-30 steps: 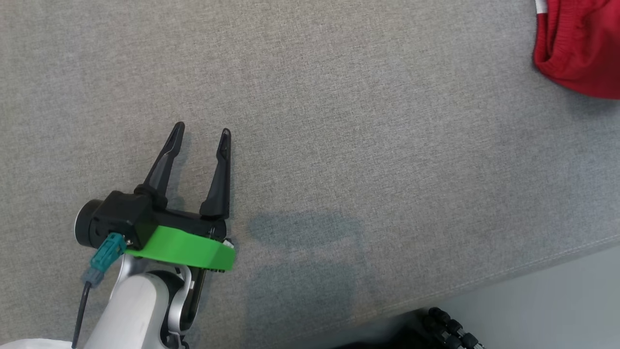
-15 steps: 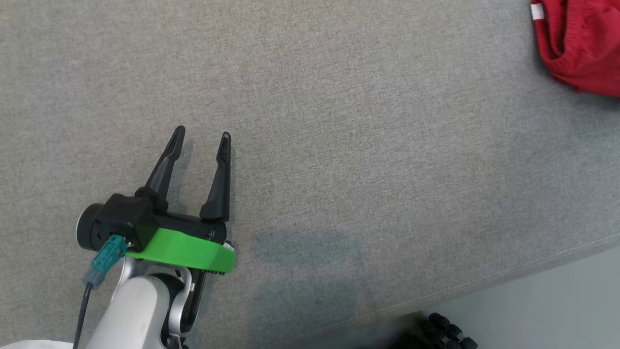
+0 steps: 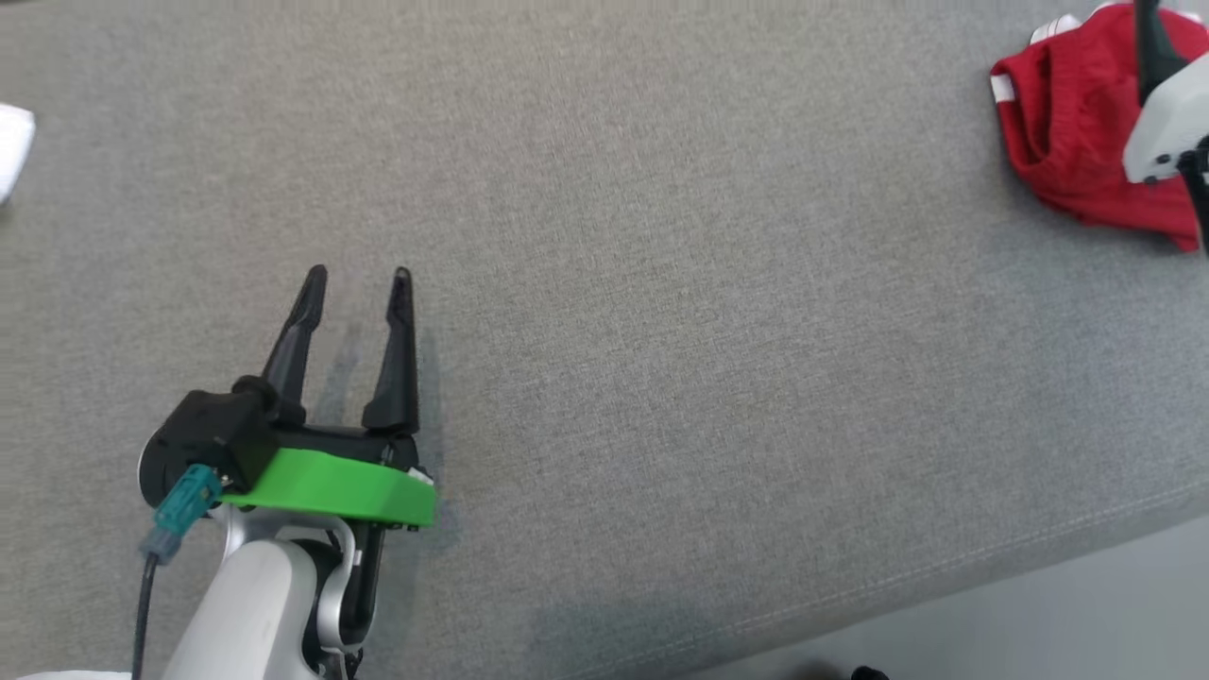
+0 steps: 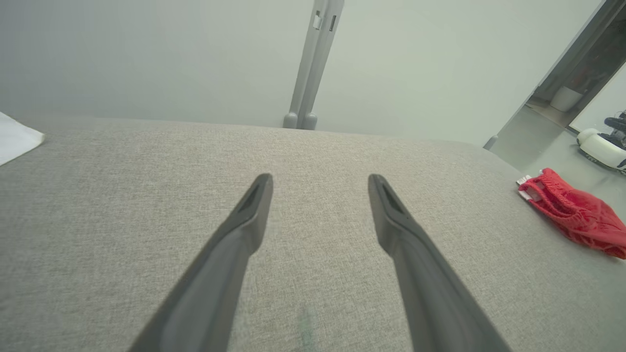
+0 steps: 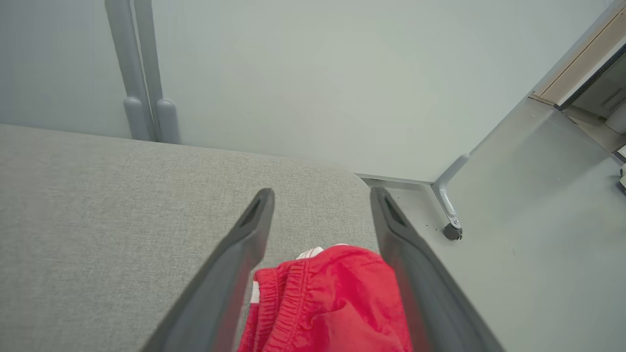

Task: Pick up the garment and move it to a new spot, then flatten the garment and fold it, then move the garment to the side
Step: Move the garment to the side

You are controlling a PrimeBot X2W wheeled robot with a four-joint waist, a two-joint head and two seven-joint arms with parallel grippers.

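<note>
Plainly, a crumpled red fabric garment with white stripes and a gathered elastic waistband (image 3: 1067, 161) is seen at the far right of the grey fabric-covered tabletop (image 3: 661, 283), near its right edge.

In the head view the garment's long axis is seen to run from upper left to lower right, with the white-striped end pointed left, towards the middle of the tabletop. A pale wrist casing (image 3: 1157, 132) is shown in front of its right part. The left gripper (image 3: 359, 276) is found at the lower left, well apart from the garment, and a white cloth (image 3: 11, 151) is cut off by the left edge.

In the left wrist view the left gripper (image 4: 319, 181) is seen with its jaws spread wide and nothing between them but bare tabletop. The garment (image 4: 577, 215) is shown low and flat at the right. A grey upright post (image 4: 313, 63) is seen against the wall beyond.

In the right wrist view the right gripper (image 5: 321, 194) is seen with its jaws wide apart, and nothing is clamped. The garment (image 5: 332, 303) is framed between the 2 fingers, its waistband towards the left one. Contact cannot be told. A pale floor (image 5: 513, 254) and a small castor (image 5: 452, 231) are shown at the right.
</note>
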